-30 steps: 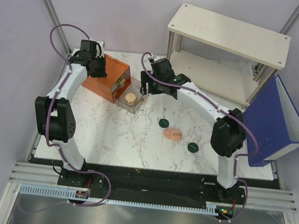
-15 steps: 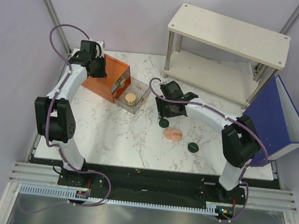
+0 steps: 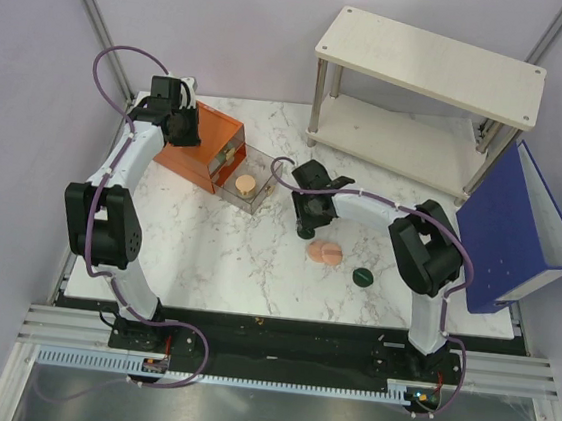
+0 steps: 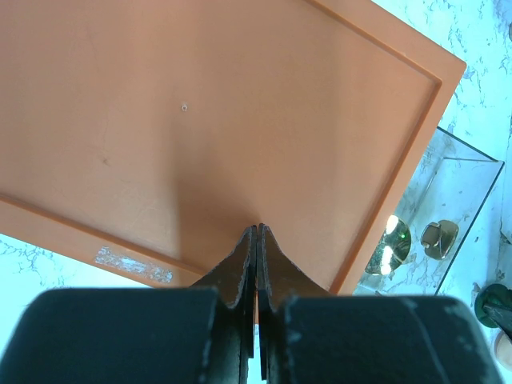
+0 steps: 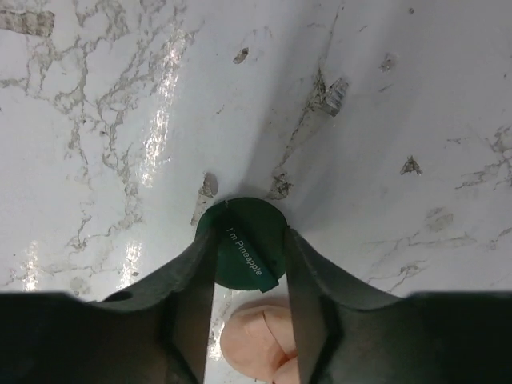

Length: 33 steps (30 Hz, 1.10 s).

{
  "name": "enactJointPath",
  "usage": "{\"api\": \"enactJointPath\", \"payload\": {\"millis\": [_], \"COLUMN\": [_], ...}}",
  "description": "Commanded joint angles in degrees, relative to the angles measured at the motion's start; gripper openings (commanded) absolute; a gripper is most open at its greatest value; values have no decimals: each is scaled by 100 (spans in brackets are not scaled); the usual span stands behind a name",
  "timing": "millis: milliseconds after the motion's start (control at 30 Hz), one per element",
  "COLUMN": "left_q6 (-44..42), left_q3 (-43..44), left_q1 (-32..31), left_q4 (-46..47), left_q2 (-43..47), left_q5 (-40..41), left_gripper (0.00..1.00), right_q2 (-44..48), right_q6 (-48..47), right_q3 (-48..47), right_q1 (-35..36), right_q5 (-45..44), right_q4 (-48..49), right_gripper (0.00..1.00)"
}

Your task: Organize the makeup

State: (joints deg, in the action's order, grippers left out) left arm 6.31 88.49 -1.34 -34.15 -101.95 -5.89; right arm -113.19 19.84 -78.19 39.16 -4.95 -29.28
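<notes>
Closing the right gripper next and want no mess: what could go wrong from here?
The right gripper straddles the flat dark green disc lying on the marble table; closing may pinch only its edge and flick it away. The peach-pink puffs lie close beside the disc and could get nudged.

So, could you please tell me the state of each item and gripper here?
Drawer: pulled out, open.
Jar: inside the drawer.
Left gripper: shut, over the orange box.
Right gripper: fingers astride one green disc; grip unclear.
Other green disc: loose on table.
Two pink puffs: lying on table.
</notes>
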Motion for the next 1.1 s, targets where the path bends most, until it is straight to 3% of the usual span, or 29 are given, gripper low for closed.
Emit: {"api": "enactJointPath", "payload": {"millis": [0,67,100,133,300,633,867,967,1067], "left_q6": [-270,-270,-279,-279,-279,-279,-270,-270,-279], "left_q3": [-411,-411,-411,-411,-420,-464,-438,-429,-438], "left_q1": [11,11,11,11,11,11,11,11,11], "left_q4": [-1287,-1287,-1287,-1287,-1287,-1278,-1278,-1287,-1278], "left_q2": [-317,-317,-308,-316,-325,-352,-413,-413,-396], "left_q5": [264,281,281,290,299,317,299,317,360], "left_gripper": [2,2,2,2,2,2,2,2,2], "right_q2": [-212,-239,-239,-230,-55,-89,-1055,-1415,-1644], "right_q6": [-6,-15,-15,-23,-32,-15,275,415,460], "right_q3": [-231,-293,-319,-372,-679,-2207,-3500,-3861,-4037], "right_q1": [-13,-22,-31,-31,-48,-57,-40,-13,39], "right_q5": [161,231,249,240,196,495,1118,1294,1313], "right_q4": [19,10,10,10,-17,325,423,423,475], "right_gripper": [30,15,3,0,0,0,1,6,18]}}
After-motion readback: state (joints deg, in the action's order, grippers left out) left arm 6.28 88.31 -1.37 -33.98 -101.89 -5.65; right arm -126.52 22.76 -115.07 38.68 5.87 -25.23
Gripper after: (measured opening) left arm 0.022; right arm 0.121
